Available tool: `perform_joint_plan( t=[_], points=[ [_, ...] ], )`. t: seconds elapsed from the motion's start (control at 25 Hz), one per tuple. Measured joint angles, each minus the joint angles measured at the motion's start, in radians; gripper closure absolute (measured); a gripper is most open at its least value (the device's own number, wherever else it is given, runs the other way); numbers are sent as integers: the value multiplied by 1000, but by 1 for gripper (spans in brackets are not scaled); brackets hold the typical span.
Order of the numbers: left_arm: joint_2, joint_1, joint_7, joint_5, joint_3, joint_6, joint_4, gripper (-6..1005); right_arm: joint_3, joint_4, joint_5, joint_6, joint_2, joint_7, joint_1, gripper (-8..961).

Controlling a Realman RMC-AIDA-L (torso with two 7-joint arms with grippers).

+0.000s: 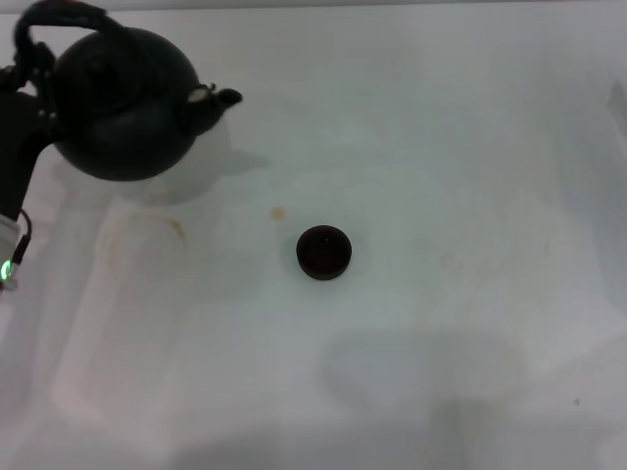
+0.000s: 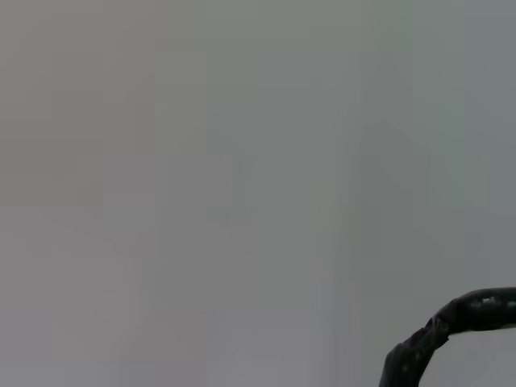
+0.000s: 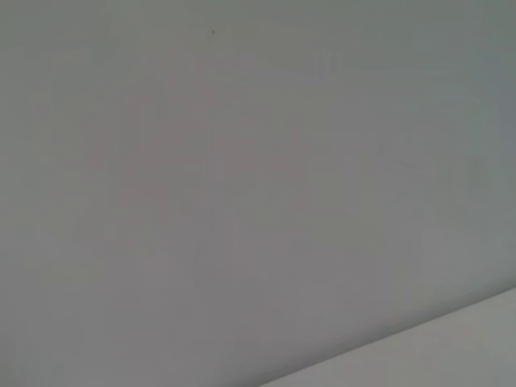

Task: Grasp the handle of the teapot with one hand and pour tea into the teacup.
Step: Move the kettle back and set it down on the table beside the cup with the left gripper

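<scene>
The matte black teapot (image 1: 122,103) hangs above the white table at the far left, with its shadow on the surface below. It is tilted, and its short spout (image 1: 227,97) points right. Its arched handle (image 1: 59,15) loops over the top toward my left gripper (image 1: 29,73), which is shut on it at the left edge of the head view. A piece of the rough handle (image 2: 451,326) also shows in the left wrist view. The small dark teacup (image 1: 323,252) stands on the table to the right of the teapot and nearer me, apart from it. My right gripper is out of view.
The white table (image 1: 441,147) carries small brownish stains (image 1: 278,212) between teapot and cup. The right wrist view shows only plain pale surface.
</scene>
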Motion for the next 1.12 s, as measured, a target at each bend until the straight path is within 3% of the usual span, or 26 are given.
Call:
perform_joint_plan(
  t=[0.64,0.96,1.12],
  points=[
    [1,54,-46,3,-36,72,-126,891,-3,-9,0,0,-1,1,5,128],
    [3,130,-97,1,-38,80,-133,890,-1,-10,0,-11,-3,1,12,128],
    [3,134,-97,6,-32,79,-133,890,-2,-11,0,-20,-3,-2,16,128]
  ],
)
